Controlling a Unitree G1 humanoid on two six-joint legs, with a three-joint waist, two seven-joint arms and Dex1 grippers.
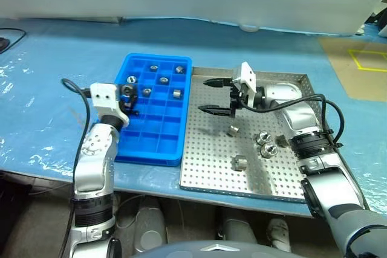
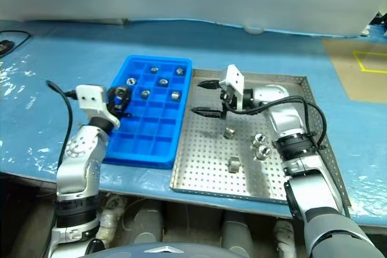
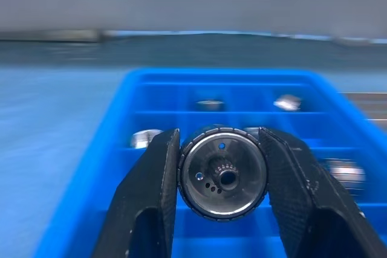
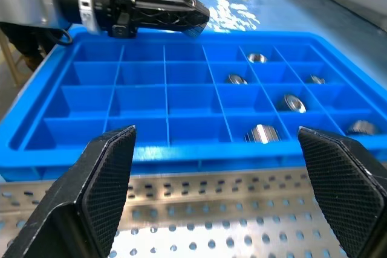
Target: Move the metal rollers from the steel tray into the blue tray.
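Note:
My left gripper point(image 1: 128, 98) hovers over the left columns of the blue tray point(image 1: 151, 143), shut on one metal roller point(image 3: 224, 173) that sits between its black fingers point(image 3: 154, 191). Several metal rollers point(image 1: 164, 79) lie in the far compartments of the blue tray. My right gripper point(image 1: 213, 96) stands wide open over the far left part of the steel tray point(image 1: 205, 161), pointing towards the blue tray, with nothing between its fingers. Several rollers point(image 1: 239, 162) lie loose on the steel tray's perforated base, near and to the right of that gripper.
Both trays sit side by side on a table covered in blue film point(image 1: 48, 107). A tan board with yellow tape point(image 1: 363, 64) lies at the far right. A black cable point(image 1: 9, 37) lies at the far left. The near rows of the blue tray point(image 4: 145, 125) hold nothing.

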